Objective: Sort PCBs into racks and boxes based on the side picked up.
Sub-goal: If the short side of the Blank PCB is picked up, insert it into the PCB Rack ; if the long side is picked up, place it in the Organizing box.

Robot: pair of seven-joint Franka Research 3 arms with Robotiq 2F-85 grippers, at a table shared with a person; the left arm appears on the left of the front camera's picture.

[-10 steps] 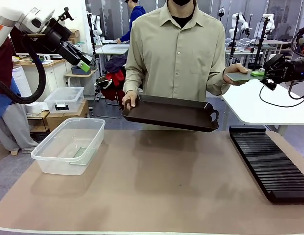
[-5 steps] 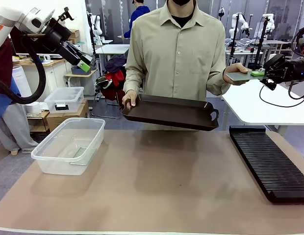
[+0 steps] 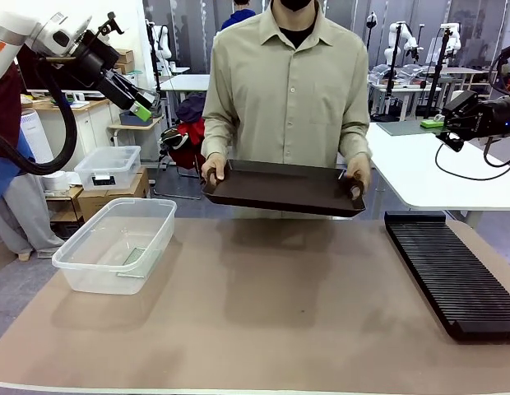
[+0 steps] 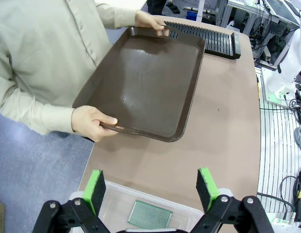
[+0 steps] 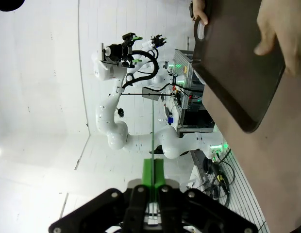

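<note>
Bright, even light — soft shadows.

Left arm [image 3: 41,37] raised high, wrist bent, left tool [image 3: 141,111] angled downward, fingers [image 4: 95,188] spread wide. Right arm [image 3: 489,115] reaching inward, right tool [image 3: 433,123] level, pads [image 5: 148,173] pressed together.

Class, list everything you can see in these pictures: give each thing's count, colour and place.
Tub: one, clear; table's left side.
PCBs: two, green; one lying in the tub, one held high at right.
Rack: one, black, slotted; table's right side.
Tray: one, dark brown; held above the table's far edge.
Lidded box: one, clear; on cartons beyond the table, left.
Table: one, tan.
Person's hands: two; on the tray's ends.
Left gripper: open, high at left.
Right gripper: shut on a PCB.
</note>
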